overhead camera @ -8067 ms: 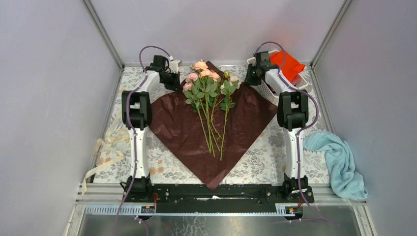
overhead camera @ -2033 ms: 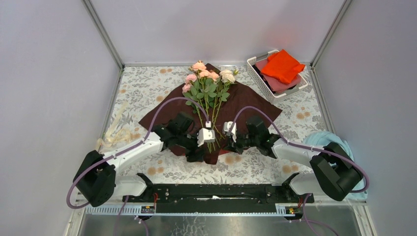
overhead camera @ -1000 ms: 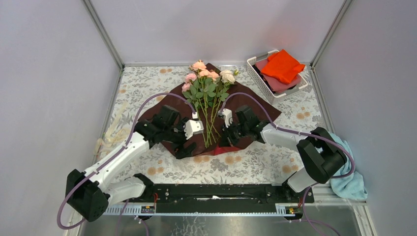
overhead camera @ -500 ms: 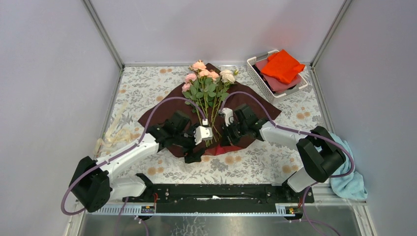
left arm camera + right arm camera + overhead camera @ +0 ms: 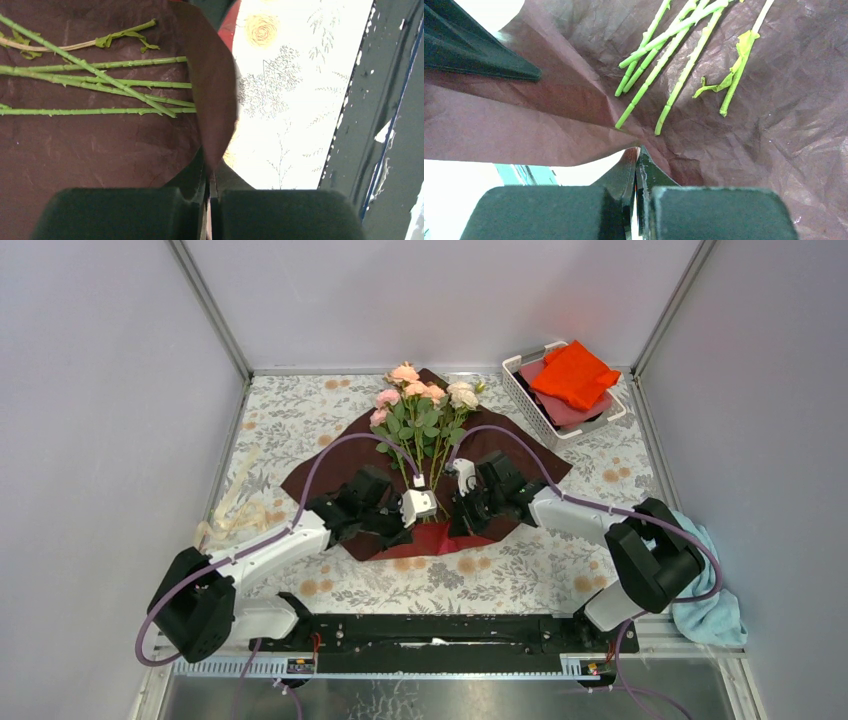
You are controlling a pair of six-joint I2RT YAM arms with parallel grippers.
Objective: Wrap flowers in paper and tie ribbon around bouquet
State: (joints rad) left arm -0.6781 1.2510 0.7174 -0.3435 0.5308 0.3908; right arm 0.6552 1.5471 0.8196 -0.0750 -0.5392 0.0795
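The paper [image 5: 510,455] lies mid-worktop [image 5: 300,420] with the flowers [image 5: 425,415] on it, heads toward the far wall, stems toward the arms. At the paper's near edge, the left hand [image 5: 400,532] sits left of the stems and the right hand [image 5: 461,526] right of them. A basket [image 5: 520,390] stands far right, the ribbon [image 5: 228,515] lies at the left edge, and a towel [image 5: 715,605] lies near right.

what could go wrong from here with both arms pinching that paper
1. The left end effector and the right end effector both pinch the paper at its near fold; pulling apart could tear the thin sheet.
2. The stems of the flowers lie loose on it, so lifting the fold may roll or scatter them.
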